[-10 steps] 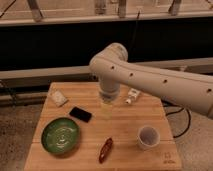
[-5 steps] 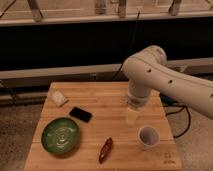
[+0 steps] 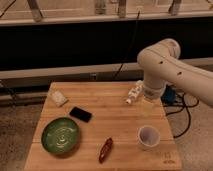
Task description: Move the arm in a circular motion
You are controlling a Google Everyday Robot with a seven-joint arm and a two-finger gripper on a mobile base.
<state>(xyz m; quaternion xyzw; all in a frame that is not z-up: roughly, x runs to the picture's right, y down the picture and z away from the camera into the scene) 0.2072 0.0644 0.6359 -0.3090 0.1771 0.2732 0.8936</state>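
Note:
The arm (image 3: 170, 67) is a thick cream-white tube with dark dots, reaching in from the right edge over the wooden table's (image 3: 105, 107) right side. Its bulbous elbow sits high at the upper right, and a short segment drops straight down from it. The gripper (image 3: 146, 107) is the translucent yellowish tip at the bottom of that segment, hovering above the table just behind the white cup (image 3: 148, 137). It holds nothing that I can make out.
A green plate (image 3: 60, 135) lies front left, a black phone (image 3: 80, 114) beside it, a white packet (image 3: 58, 98) at the back left. A red-brown object (image 3: 105, 149) lies near the front edge. A small white bottle (image 3: 134, 92) lies left of the arm. Cables hang off the right.
The arm has swept steadily rightward across the table, from above the middle to the right side, and the elbow now stands higher. The tabletop items stay put.

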